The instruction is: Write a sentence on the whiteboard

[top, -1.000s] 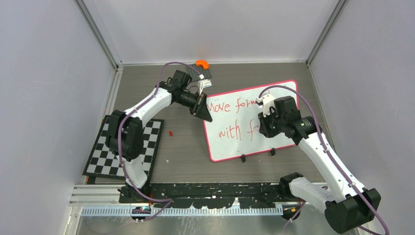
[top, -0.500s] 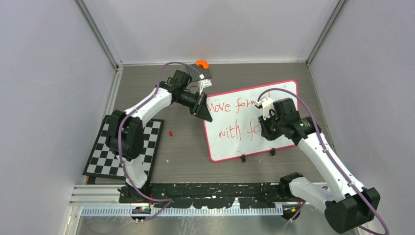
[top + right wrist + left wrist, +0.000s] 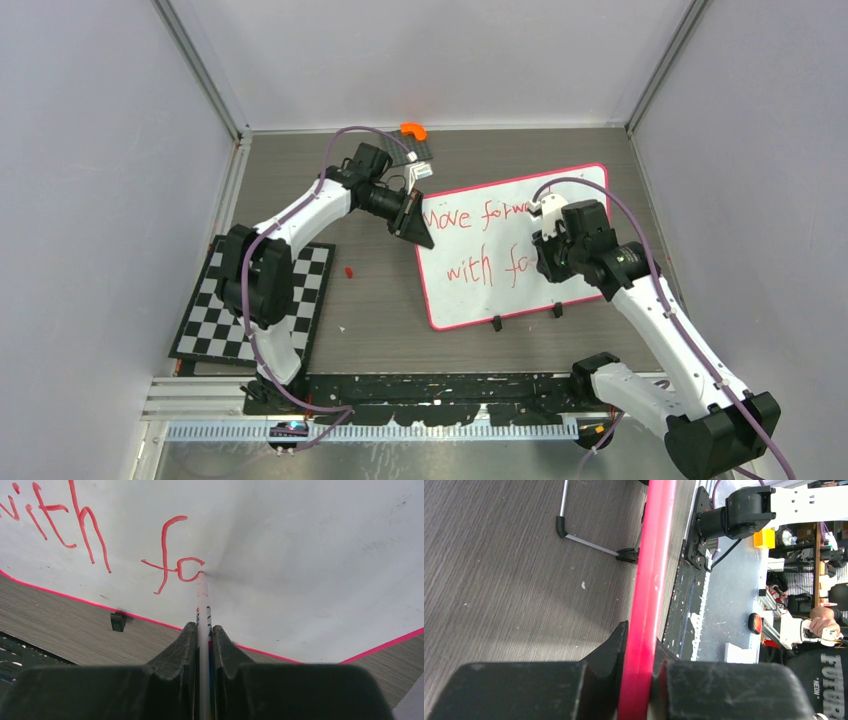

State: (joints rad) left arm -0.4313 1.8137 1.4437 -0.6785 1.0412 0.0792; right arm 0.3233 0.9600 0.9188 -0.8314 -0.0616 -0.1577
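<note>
The whiteboard [image 3: 580,200] is propped up above the table with a pink-red rim. The sentence [image 3: 470,215] in red reads "Move forw" above "with fa"; the right arm hides part of the top line. In the right wrist view the writing [image 3: 170,570] ends in a half-formed letter after the "f". My right gripper [image 3: 543,262] is shut on a white marker [image 3: 202,600] whose tip touches the board at that letter. My left gripper [image 3: 418,235] is shut on the board's left rim [image 3: 651,580], which runs between its fingers.
A checkerboard mat [image 3: 205,320] lies at the near left. A small red piece [image 3: 348,271] lies on the table left of the board. An orange object [image 3: 413,130] sits at the back. Two black clips [image 3: 496,323] are on the board's near edge.
My right gripper has moved a little to the right with the marker, and the second line has grown from "with f" to "with fa". The left arm has not moved.
</note>
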